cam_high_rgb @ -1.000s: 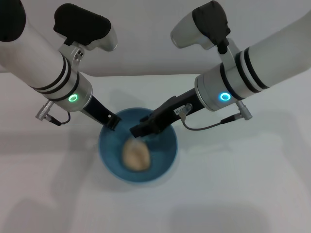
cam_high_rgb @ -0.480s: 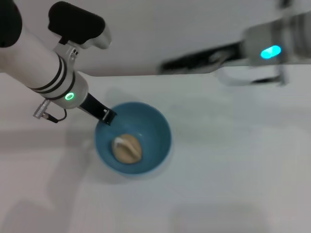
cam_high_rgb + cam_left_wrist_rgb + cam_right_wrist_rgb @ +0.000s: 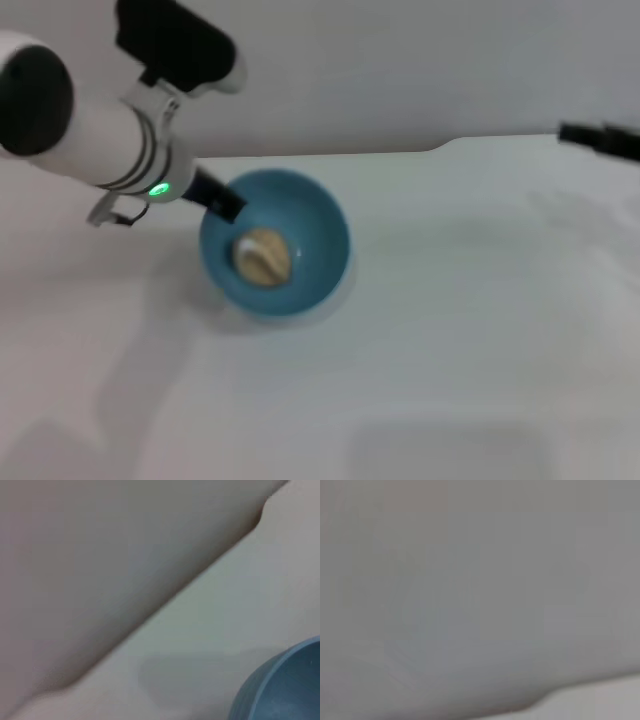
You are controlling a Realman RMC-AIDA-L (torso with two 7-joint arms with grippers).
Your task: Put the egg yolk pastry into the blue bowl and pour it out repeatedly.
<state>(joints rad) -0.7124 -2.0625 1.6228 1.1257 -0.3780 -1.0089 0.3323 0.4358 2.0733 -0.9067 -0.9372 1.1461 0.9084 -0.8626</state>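
**Desk:** What does the head view show?

**Photographer:** The blue bowl (image 3: 275,243) sits on the white table (image 3: 450,330), left of centre, with the egg yolk pastry (image 3: 263,256) lying inside it on the bottom, slightly toward the robot's left. The left gripper (image 3: 226,203) reaches in from the upper left and meets the bowl's rim on that side. Its dark tip is pinched onto the rim, though how far apart the fingers stand is hard to make out. A green light glows on the left arm's wrist (image 3: 158,189).

**Desk:** And the right arm?

**Photographer:** Only a dark, blurred tip of the right gripper (image 3: 598,139) shows at the far right edge, well apart from the bowl. Whether it is spread or closed, I cannot tell; it holds nothing that can be seen.

**Desk:** The left wrist view?

**Photographer:** A curved piece of the blue bowl (image 3: 280,685) fills one corner, its rim close to the camera, with the table (image 3: 200,625) and a pale wall behind it. No fingers show.

**Desk:** The right wrist view?

**Photographer:** A plain grey surface, with a sliver of lighter table edge in a corner. Nothing of the task appears there.
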